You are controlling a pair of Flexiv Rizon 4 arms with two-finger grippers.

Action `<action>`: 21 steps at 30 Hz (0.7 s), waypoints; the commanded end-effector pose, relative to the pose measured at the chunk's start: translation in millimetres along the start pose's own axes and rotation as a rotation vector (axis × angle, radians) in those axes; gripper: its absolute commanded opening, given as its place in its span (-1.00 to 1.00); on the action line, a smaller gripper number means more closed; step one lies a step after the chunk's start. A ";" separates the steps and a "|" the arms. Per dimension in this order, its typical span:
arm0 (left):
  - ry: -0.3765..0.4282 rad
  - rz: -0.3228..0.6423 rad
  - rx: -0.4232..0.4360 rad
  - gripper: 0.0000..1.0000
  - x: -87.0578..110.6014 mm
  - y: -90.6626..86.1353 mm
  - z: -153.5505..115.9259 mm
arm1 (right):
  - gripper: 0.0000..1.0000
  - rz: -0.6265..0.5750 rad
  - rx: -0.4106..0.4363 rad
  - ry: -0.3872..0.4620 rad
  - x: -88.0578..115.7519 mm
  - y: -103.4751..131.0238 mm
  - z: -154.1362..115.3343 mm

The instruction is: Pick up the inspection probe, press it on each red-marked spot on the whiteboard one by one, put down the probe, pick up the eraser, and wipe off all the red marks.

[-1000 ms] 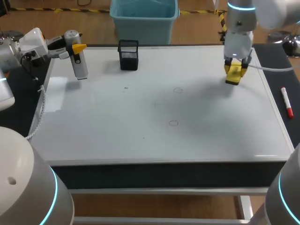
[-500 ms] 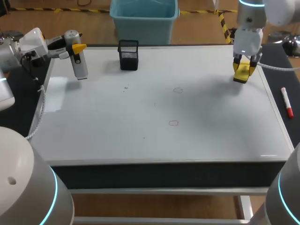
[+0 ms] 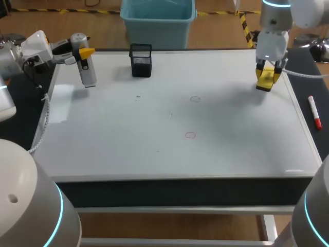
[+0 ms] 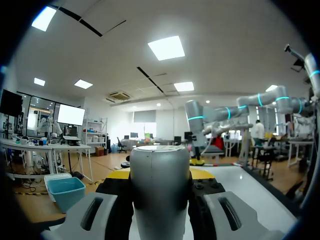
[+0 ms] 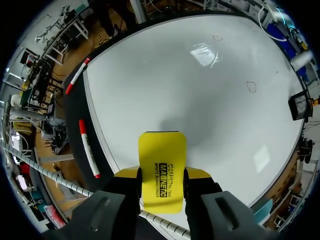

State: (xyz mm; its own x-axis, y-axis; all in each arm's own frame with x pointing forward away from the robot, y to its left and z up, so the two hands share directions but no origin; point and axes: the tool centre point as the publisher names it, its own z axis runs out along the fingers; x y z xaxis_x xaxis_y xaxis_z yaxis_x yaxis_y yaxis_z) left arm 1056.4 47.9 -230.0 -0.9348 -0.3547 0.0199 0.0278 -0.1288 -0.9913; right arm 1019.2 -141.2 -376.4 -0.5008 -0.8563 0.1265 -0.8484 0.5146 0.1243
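While both arms hang near the far side of the table, we log the scene from large to small.

Board — white, covering nearly the whole tabletop, with a dark strip along its right edge.

Left arm comes in at the far left corner. Right arm comes down over the far right corner.

Holder — black mesh, upright on the board's far edge, left of centre.

Probe — a silver cylinder, hanging tip-down over the board's far left corner. The left gripper is clamped on its upper end. In the left wrist view the probe fills the gap between the fingers, and both press its sides.

Eraser — a yellow block, pinched between both tips of the right gripper. We see it held above the board, its shadow falling on the surface ahead of it.

Marker — red-capped, lying on the dark strip, well apart from the eraser. The right wrist view shows a second marker farther along that edge.

Marks — two small red loops near the board's middle. We note the far mark and the near mark, both intact.
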 end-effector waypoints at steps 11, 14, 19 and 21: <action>0.198 0.018 0.013 -1.00 57.6 -4.4 60.0 | -1.00 -0.002 0.002 0.001 0.9 -0.3 -1.1; 0.257 0.023 0.002 -1.00 77.5 -5.2 83.2 | -1.00 -0.002 0.002 0.001 0.9 -0.3 -1.1; 0.331 0.016 0.002 -1.00 104.2 -4.1 116.8 | -1.00 -0.002 0.002 0.001 0.9 -0.3 -1.1; 0.354 0.007 0.015 -1.00 114.5 -2.1 129.9 | -1.00 -0.002 0.002 0.001 0.9 -0.3 -1.1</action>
State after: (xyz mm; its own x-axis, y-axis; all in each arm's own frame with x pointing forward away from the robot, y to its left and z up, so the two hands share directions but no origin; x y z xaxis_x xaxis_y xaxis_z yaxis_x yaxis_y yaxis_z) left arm 989.8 -91.4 -207.6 -0.9990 -0.0281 -0.0358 0.0392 -0.1298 -0.9908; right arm 1018.8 -141.4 -376.5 -0.5009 -0.8563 0.1258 -0.8486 0.5145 0.1234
